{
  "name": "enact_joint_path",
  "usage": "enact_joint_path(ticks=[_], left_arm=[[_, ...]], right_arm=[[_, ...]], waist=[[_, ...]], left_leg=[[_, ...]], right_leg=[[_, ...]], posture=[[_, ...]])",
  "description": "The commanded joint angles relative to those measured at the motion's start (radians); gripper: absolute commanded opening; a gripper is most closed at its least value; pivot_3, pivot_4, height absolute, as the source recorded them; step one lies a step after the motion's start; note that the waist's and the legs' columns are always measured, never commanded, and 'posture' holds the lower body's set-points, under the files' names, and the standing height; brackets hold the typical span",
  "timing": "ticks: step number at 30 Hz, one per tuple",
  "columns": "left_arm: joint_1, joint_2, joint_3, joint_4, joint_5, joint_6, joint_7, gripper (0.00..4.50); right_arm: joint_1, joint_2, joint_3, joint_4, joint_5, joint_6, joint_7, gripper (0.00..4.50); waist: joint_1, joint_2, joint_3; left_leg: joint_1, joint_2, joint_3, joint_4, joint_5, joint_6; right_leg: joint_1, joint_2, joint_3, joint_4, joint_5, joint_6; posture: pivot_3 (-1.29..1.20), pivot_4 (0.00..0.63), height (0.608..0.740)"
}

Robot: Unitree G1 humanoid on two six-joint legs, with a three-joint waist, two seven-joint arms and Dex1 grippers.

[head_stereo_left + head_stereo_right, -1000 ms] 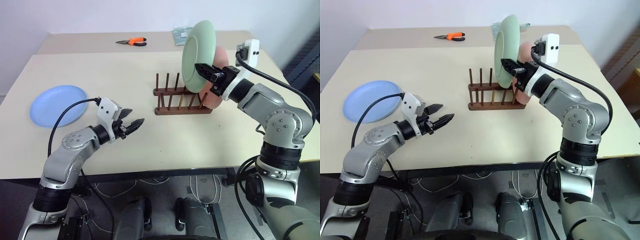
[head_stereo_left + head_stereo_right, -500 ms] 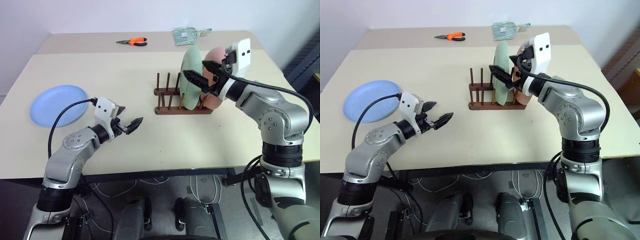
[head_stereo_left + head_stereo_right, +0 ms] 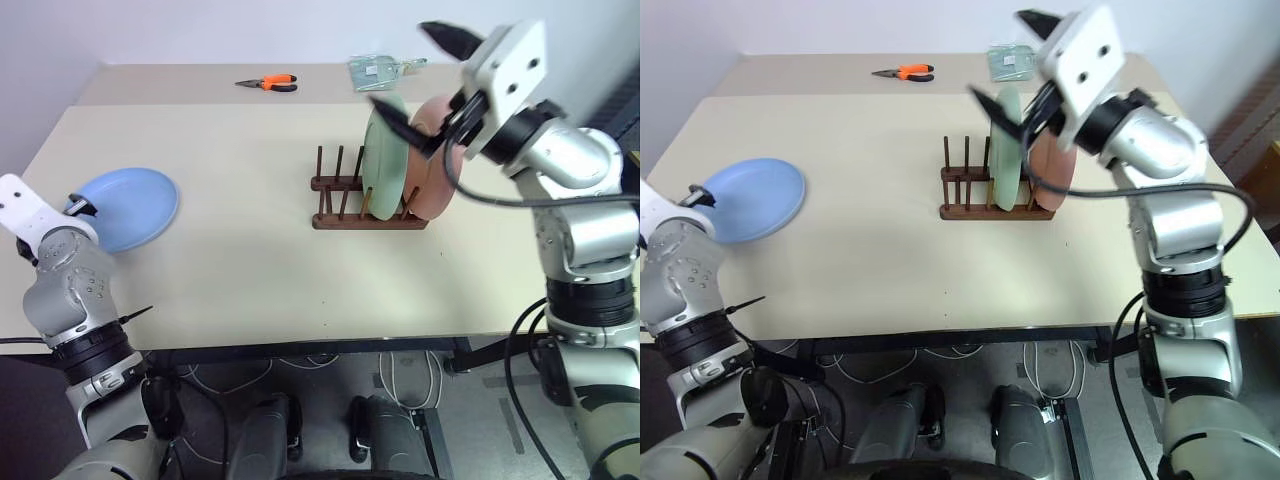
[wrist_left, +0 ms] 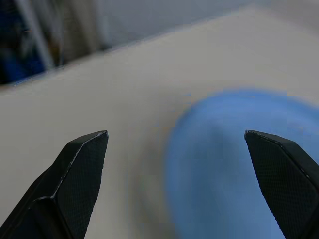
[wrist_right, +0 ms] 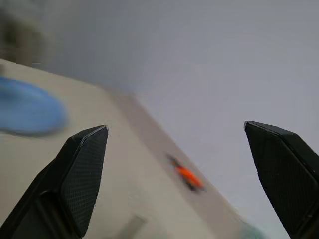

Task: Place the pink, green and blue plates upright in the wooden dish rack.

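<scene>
The green plate (image 3: 385,155) and the pink plate (image 3: 435,158) stand up side by side in the wooden dish rack (image 3: 365,200), near the far right part of the surface (image 3: 240,260). The blue plate (image 3: 128,205) lies flat on the left side, well apart from the rack. The left tool (image 4: 182,164) is wide open with nothing in it, pointing at the blue plate, and the right tool (image 3: 410,68) is open and empty too, up above the rack.

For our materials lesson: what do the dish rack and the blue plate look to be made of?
The wooden dish rack: dark brown wood, stained by the look of it, with thin turned pegs on two rails. The blue plate: smooth, even matte blue, probably plastic or glazed ceramic; the look leaves it open.
</scene>
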Motion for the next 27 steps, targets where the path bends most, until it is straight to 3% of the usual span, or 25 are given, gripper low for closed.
enact_joint_path(ticks=[1,3,6,10,13,14,18,27], left_arm=[[-0.032,-0.02,0.06,0.014,-0.071,0.092,-0.006,4.5],[-0.051,-0.04,0.108,0.042,-0.116,0.12,-0.01,4.5],[-0.071,-0.032,0.134,0.094,-0.148,0.091,-0.044,3.67],[-0.098,-0.028,0.153,0.138,-0.185,0.074,-0.067,1.79],[-0.088,-0.014,0.063,0.094,-0.175,0.03,-0.146,0.28],[-0.086,-0.012,0.037,0.075,-0.174,0.011,-0.176,0.07],[-0.139,-0.05,-0.127,-0.123,-0.249,-0.002,-0.313,0.07],[-0.273,-0.129,-0.303,-0.309,-0.327,0.177,-0.26,0.07]], right_arm=[[0.038,0.025,0.029,-0.064,0.005,-0.009,0.019,4.45],[0.064,0.041,0.051,-0.075,-0.011,-0.016,0.021,4.45],[0.096,0.044,0.076,-0.076,-0.05,-0.036,0.022,4.5],[0.117,0.04,0.085,-0.073,-0.084,-0.048,0.025,4.5],[0.117,0.038,0.078,-0.063,-0.078,-0.01,0.033,4.5],[0.116,0.039,0.076,-0.06,-0.077,0.004,0.033,4.5],[0.084,0.037,0.162,-0.014,-0.192,-0.07,0.052,4.5],[-0.06,0.08,0.281,0.271,-0.506,-0.323,-0.05,4.5]], waist=[[0.004,0.0,0.0],[0.003,0.0,0.0],[0.001,-0.001,0.0],[0.001,-0.001,0.0],[0.002,-0.001,0.0],[0.002,-0.001,0.0],[0.002,-0.001,0.0],[-0.027,-0.001,0.001]], left_leg=[[0.0,0.0,0.0,0.0,0.0,0.0],[0.0,-0.001,-0.001,0.0,0.0,0.0],[0.001,-0.001,-0.001,0.0,0.0,-0.001],[0.001,-0.001,-0.001,0.0,0.001,-0.001],[0.001,-0.001,-0.001,0.0,0.0,-0.001],[0.001,-0.001,-0.001,0.0,0.001,-0.001],[0.001,-0.001,-0.001,0.0,0.0,-0.002],[0.002,0.0,-0.001,0.0,0.002,-0.003]], right_leg=[[0.0,0.0,0.0,0.0,0.0,0.0],[0.001,0.0,-0.001,0.0,0.0,0.0],[0.001,0.0,-0.001,0.0,0.0,0.0],[0.001,0.0,-0.002,0.0,0.0,0.0],[0.001,0.001,-0.002,0.0,0.0,0.0],[0.001,0.001,-0.002,0.0,0.0,0.0],[0.001,0.001,-0.002,0.0,0.0,0.0],[0.001,0.002,-0.001,0.0,0.0,0.0]], posture=[[0.0,0.15,0.74],[0.0,0.15,0.74],[0.0,0.15,0.74],[0.0,0.15,0.74],[0.0,0.15,0.74],[0.0,0.15,0.74],[0.0,0.15,0.74],[0.0,0.15,0.74]])
